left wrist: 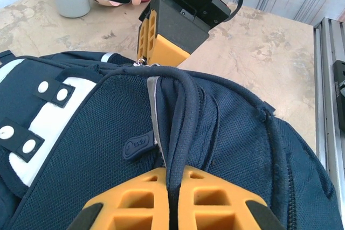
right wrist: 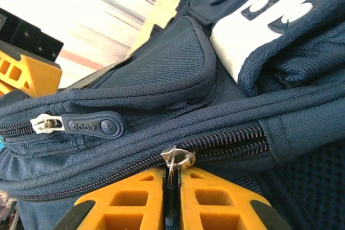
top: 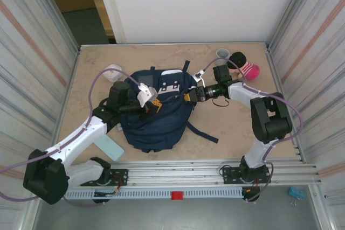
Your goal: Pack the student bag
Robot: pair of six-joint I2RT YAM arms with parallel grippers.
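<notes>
1. The left gripper (left wrist: 173,181) has its orange fingers pressed together on a dark strap (left wrist: 180,111). The strap arches over the top of the student bag (left wrist: 97,149) and disappears into the slit between the fingers.
2. The right gripper (right wrist: 171,179) is pinched shut on a small metal zipper pull (right wrist: 175,157). The pull hangs from a long zipper running across the navy fabric.
3. From above, the student bag lies flat in the middle of the bench (top: 229,129), between the two arms. Its white patch is turned towards the far edge, and one dark strap trails out to the near right.
4. Both grippers sit on the far part of the bag, near each other. In the left wrist view the right gripper comes down at the bag's far edge, touching the fabric beside a small metal ring.
5. Just above the held pull runs a second zipper with a dark rubber tab (right wrist: 89,125), lying flat against the mesh.
6. A grey cup (top: 222,53) stands at the far right of the bench, with a black and pink item (top: 245,68) just beside it.
7. A white round object (top: 112,71) sits just beside the bag's far left corner.
8. A pale green flat object (top: 110,146) lies near the bag's near left corner, beside the left arm.
</notes>
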